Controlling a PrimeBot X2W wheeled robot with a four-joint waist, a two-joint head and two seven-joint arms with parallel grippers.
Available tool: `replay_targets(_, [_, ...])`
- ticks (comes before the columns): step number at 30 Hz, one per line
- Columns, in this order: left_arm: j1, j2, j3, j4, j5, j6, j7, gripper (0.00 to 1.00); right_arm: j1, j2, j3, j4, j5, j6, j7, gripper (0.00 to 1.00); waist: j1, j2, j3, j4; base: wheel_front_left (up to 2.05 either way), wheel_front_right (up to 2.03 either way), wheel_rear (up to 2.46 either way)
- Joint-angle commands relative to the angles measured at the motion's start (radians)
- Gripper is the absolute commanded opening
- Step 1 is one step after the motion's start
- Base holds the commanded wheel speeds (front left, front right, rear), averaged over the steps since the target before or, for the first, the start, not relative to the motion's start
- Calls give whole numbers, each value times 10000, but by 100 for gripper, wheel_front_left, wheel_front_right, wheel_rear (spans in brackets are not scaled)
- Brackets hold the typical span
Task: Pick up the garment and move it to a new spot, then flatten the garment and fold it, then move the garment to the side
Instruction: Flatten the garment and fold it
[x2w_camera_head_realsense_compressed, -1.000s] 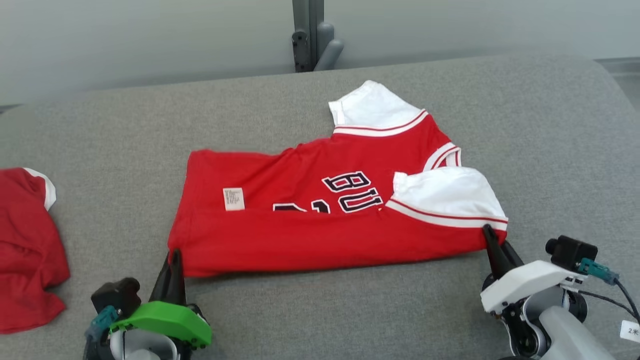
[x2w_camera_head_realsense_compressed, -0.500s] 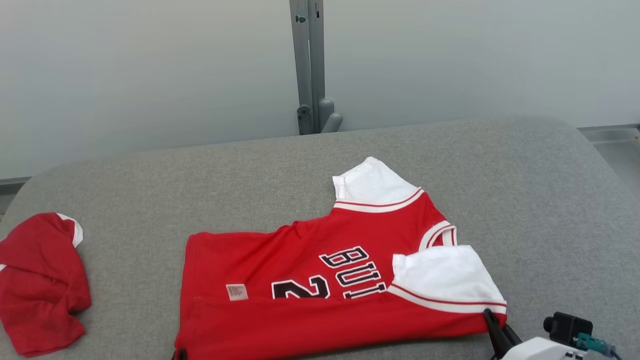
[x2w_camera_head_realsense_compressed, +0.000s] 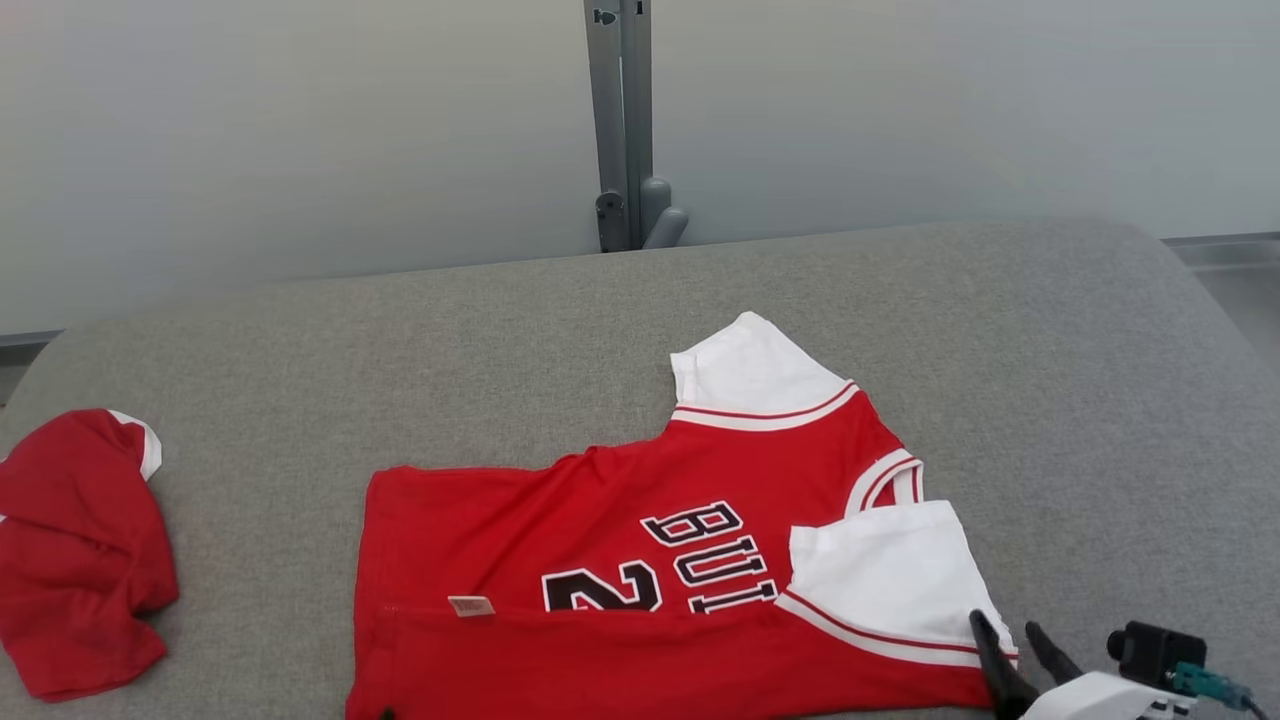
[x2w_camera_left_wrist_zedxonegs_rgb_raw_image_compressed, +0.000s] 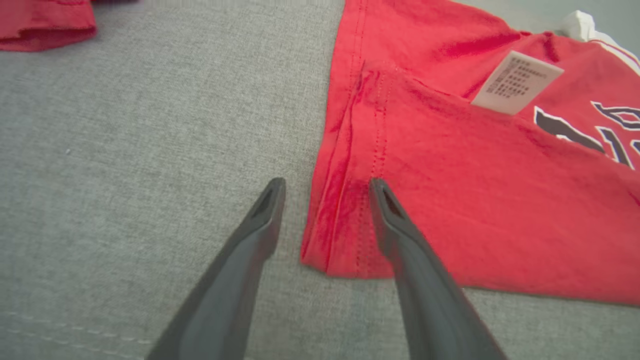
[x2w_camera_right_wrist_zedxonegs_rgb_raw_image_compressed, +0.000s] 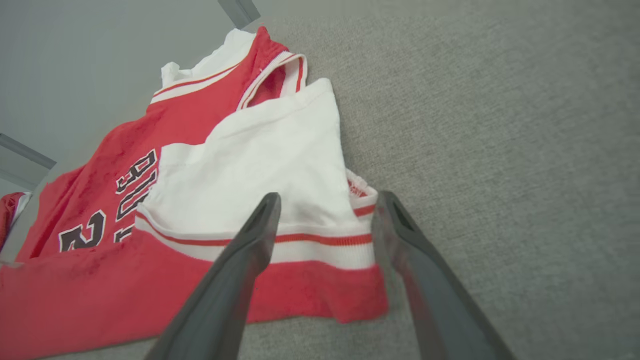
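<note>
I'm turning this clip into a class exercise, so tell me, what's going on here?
A two-armed robot is folding a red and white jersey on a grey padded table. The jersey lies flat with its near edge folded over, reaching the printed number. The left gripper is open astride the hem corner, and the right gripper is open at the white sleeve corner; neither grips cloth. A second red garment lies at the table's left.

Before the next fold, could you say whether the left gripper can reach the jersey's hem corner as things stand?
Probably yes: the left gripper is open and straddles the jersey's hem corner, with nothing lying between them.
</note>
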Motion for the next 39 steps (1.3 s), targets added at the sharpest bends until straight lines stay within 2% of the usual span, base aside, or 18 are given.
replay_targets(1, [-6, 53, -50, -135, 197, 70, 0, 100, -135, -81, -216, -2, -162, -15, -2, 100, 0, 0, 102, 25, 0, 0, 0])
replay_targets(5, [-132, 57, 94, -680, 420, 295, 0, 100, -215, 22, -1208, -288, -895, -13, -2, 100, 0, 0, 274, 142, 0, 0, 0])
replay_targets(9, [-551, 57, 213, -1237, 695, 178, 0, 100, -407, 221, -1807, -740, -1926, -13, -2, 100, 0, 0, 542, 243, 0, 0, 0])
replay_targets(14, [-1546, 52, 278, -1051, 970, 45, 0, 100, -969, 610, -2156, -1117, -2735, -13, -2, 100, 0, 0, 1061, 251, 0, 0, 0])
replay_targets(17, [-2430, 64, 304, -739, 1137, -34, 0, 100, -1640, 709, -2066, -1240, -3123, -13, -2, 100, 0, 0, 1599, 199, 0, 0, 0])
replay_targets(18, [-3349, 125, 324, -334, 1296, -101, 0, 100, -2399, 777, -1809, -1269, -3288, -13, -2, 100, 0, 0, 2243, 130, 0, 0, 0])
replay_targets(25, [-5062, 269, 420, 1141, 1452, -93, 0, 100, -3806, 664, -992, -1051, -3188, -13, -2, 100, 0, 0, 3142, 25, 0, 0, 0])
replay_targets(30, [-5817, 248, 652, 1872, 1370, 38, 1, 100, -4764, 520, -512, -829, -2990, -13, -2, 100, 0, 0, 3543, 36, 0, 0, 0])
replay_targets(34, [-6273, 212, 462, 2429, 1527, -28, 0, 100, -5513, 296, 86, -496, -2944, -13, -2, 100, 0, 0, 3774, 167, 0, 0, 0])
replay_targets(39, [-6627, 179, 279, 2907, 1683, 124, 9, 100, -6412, 102, 744, 12, -2923, -13, 175, 100, 0, 0, 3954, 322, 0, 0, 0])
